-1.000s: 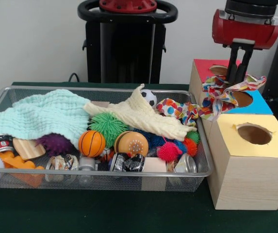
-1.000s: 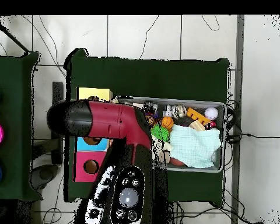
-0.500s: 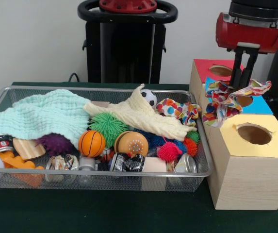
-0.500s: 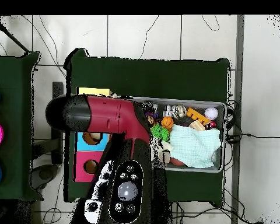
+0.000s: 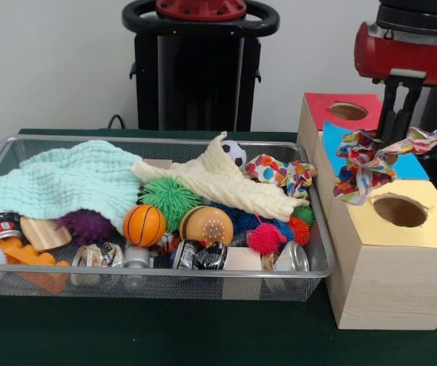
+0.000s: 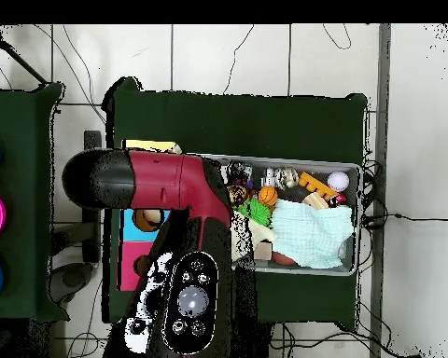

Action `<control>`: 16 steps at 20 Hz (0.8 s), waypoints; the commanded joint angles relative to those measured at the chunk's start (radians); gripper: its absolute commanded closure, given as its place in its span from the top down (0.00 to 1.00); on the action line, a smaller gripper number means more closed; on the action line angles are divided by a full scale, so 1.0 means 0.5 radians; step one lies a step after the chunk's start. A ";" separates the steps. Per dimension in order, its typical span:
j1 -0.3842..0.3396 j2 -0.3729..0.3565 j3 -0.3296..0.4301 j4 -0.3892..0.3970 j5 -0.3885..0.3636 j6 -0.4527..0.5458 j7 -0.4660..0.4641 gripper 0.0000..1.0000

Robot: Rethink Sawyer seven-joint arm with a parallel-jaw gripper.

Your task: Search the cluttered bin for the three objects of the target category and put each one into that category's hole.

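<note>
One hand clamped on colourful cloth, hanging over yellow-topped box, beside wire bin

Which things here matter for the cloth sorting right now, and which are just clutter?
In the job:
claw, shut on the colourful cloth
yellow-topped box beneath it
mint cloth
cream cloth
polka-dot cloth
wire bin

Lying about:
basketball
green spiky ball
pink spiky ball
blue-topped box
red-topped box
</note>
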 commanded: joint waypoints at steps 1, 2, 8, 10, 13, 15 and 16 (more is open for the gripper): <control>0.000 0.079 0.070 -0.006 0.065 0.146 0.456 0.00; -0.001 0.077 0.072 0.000 0.066 0.142 0.451 0.00; -0.006 0.091 0.083 0.018 0.075 0.096 0.447 0.00; 0.003 0.099 0.081 0.018 0.078 0.082 0.462 0.00; 0.013 0.097 0.074 0.016 0.081 0.089 0.476 0.00; 0.016 0.092 0.071 0.022 0.084 0.093 0.477 0.00; 0.014 0.096 0.071 0.017 0.086 0.090 0.474 0.00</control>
